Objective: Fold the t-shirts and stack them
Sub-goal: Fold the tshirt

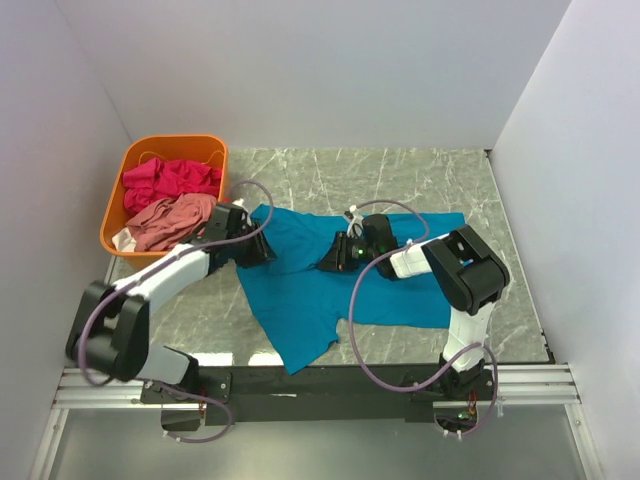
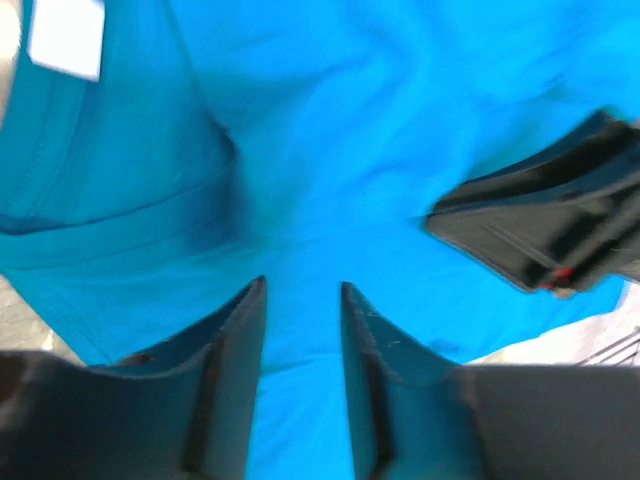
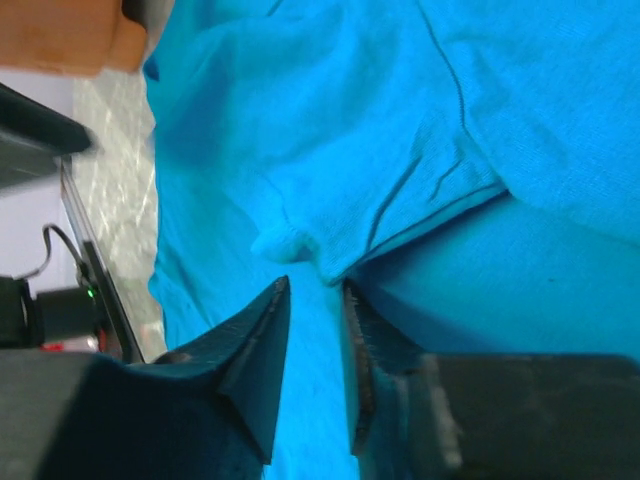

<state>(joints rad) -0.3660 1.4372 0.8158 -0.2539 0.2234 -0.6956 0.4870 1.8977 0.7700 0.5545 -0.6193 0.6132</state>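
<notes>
The left hand (image 2: 300,288), at the left edge of the teal-blue t-shirt (image 1: 300,290), and the right hand (image 3: 315,285), near its middle, both have their fingers slightly apart, clamping nothing.

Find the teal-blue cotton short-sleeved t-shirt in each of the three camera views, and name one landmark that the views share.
Top external: the teal-blue t-shirt lies spread across the middle of the grey marble table top.
Left wrist: it fills nearly the whole picture.
Right wrist: it covers most of the picture, rumpled.
Shared landmark: the table top, a pale sliver at the left wrist view's lower left edge and a strip down the right wrist view's left side.
</notes>
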